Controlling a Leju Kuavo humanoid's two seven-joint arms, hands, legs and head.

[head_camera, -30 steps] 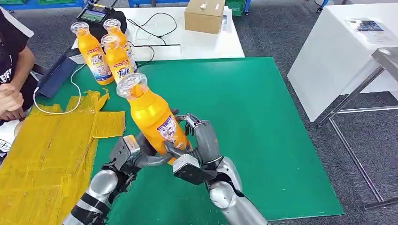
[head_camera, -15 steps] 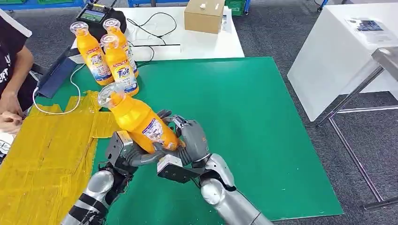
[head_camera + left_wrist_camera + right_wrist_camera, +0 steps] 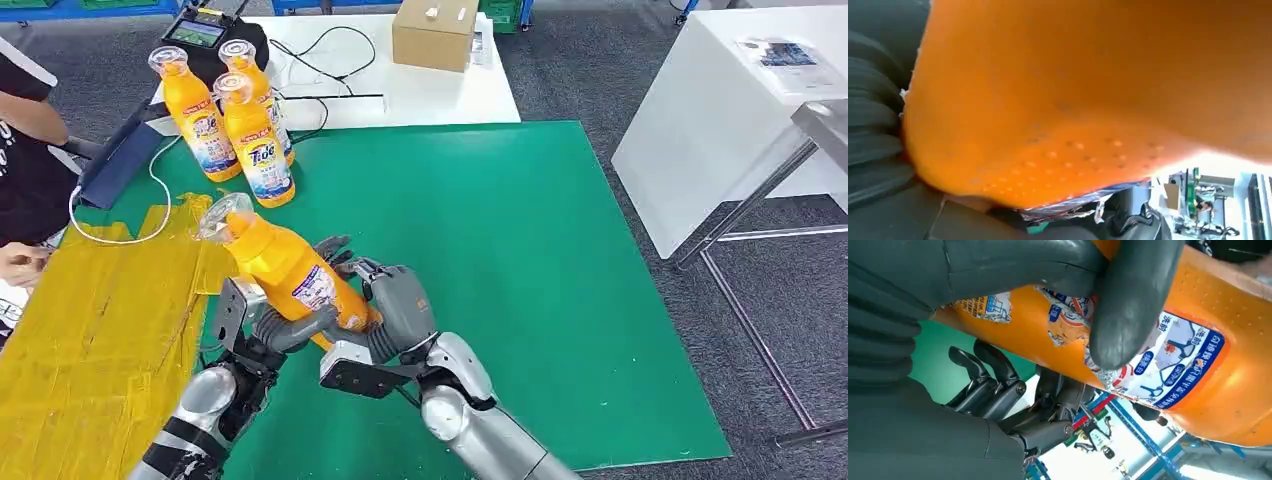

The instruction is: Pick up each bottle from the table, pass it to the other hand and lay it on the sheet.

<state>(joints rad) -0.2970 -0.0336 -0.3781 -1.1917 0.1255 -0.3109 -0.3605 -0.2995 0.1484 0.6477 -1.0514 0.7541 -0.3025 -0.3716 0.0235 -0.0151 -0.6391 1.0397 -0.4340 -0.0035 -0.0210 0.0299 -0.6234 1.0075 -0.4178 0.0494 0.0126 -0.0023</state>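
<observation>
Orange bottle [image 3: 293, 275] being held over the green mat [image 3: 540, 260], tilting with its clear cap toward 10 o'clock, over the edge of the yellow sheet [image 3: 100, 330]. Left hand [image 3: 262, 325] wrapping the lower body from the 8 o'clock side, fingers curling around it. Right hand [image 3: 385, 310] closing on the same lower body from the 4 o'clock side, thumb pressing on the torn label in the right wrist view [image 3: 1128, 305]. Bottle thus sitting in both hands at once, clear of the mat. Three more orange bottles [image 3: 225, 115] standing upright in a tight cluster at 11 o'clock, near the far left corner of the mat. Cardboard box [image 3: 437, 32] resting on the white table [image 3: 440, 95] at 12 o'clock. Person's arm [image 3: 25, 150] showing at 9 o'clock, beside the sheet.
</observation>
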